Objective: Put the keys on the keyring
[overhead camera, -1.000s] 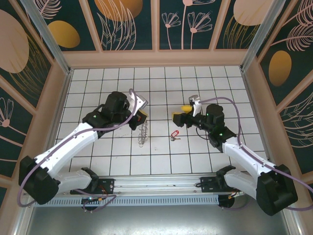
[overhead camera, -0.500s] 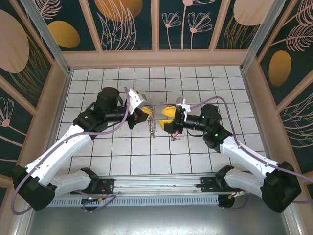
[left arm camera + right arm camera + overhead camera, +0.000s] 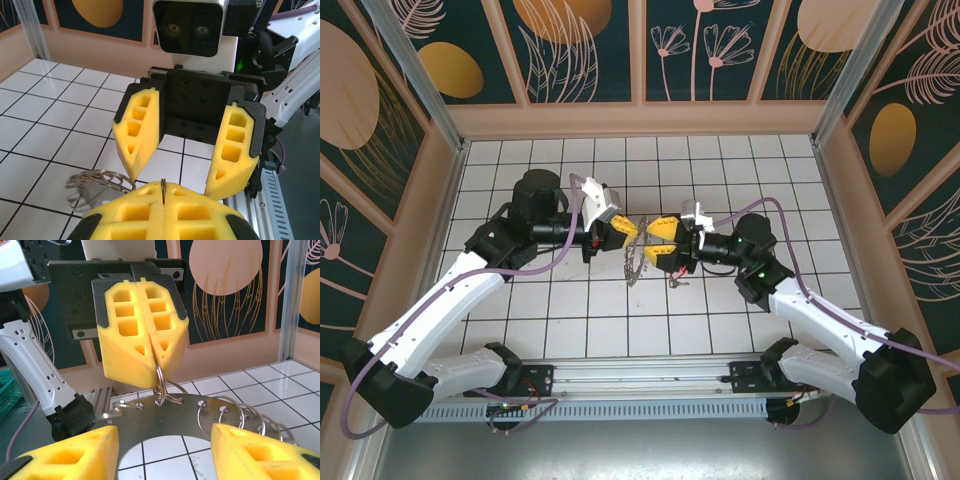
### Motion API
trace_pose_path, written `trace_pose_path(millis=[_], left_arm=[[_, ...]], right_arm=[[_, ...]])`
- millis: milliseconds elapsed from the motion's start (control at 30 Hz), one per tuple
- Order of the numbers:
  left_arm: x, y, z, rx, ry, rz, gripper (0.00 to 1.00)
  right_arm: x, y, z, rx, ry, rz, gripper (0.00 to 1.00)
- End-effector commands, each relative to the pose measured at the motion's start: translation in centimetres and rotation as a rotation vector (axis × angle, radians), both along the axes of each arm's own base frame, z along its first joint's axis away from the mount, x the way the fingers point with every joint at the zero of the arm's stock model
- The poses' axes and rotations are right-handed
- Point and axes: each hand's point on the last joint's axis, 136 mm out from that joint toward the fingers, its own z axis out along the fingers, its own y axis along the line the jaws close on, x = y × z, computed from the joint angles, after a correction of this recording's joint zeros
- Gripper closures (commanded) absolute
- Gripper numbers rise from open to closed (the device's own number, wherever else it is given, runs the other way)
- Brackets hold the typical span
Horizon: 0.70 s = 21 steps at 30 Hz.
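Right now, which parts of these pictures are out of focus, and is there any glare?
Right wrist view: its own fingers look soft; the keyring and the left end effector are sharp. Left wrist view: the keyring's loops are slightly blurred, the right end effector is crisp. Top view: even light, no glare.

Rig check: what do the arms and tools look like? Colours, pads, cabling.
Left arm and right arm: white link shells, black joints and bases. A purple cable runs along each. Left tool and right tool: black bodies, each with two wedge-shaped yellow fingers with rectangular cut-outs.
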Motion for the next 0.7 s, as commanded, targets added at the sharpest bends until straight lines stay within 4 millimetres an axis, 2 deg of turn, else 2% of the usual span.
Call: trace_pose_path(millis=[0,133,467,667], left_arm=[[-0.6,-0.3,2.1,-0.053,-0.078,-0.059,1.0],[-0.8,-0.4,1.8,-0.049,-0.079,-0.075,1.0],[-0.7,-0.4,1.1,-0.029,-0.081,-0.079,1.0],[-0.6,-0.4,1.0,-0.023,-0.083,-0.075,1.0]], right_arm=[[-0.6,0.4,2.8,0.055,-0.083,0.043,0.5],[-0.4,0.6,3.1,0.062,-0.081,0.049,0.58],[-0.9,1.5,3.2,0.061,-0.075,0.079,0.69],[-1.3,1.8,3.1,0.055,-0.075,0.091,0.81]])
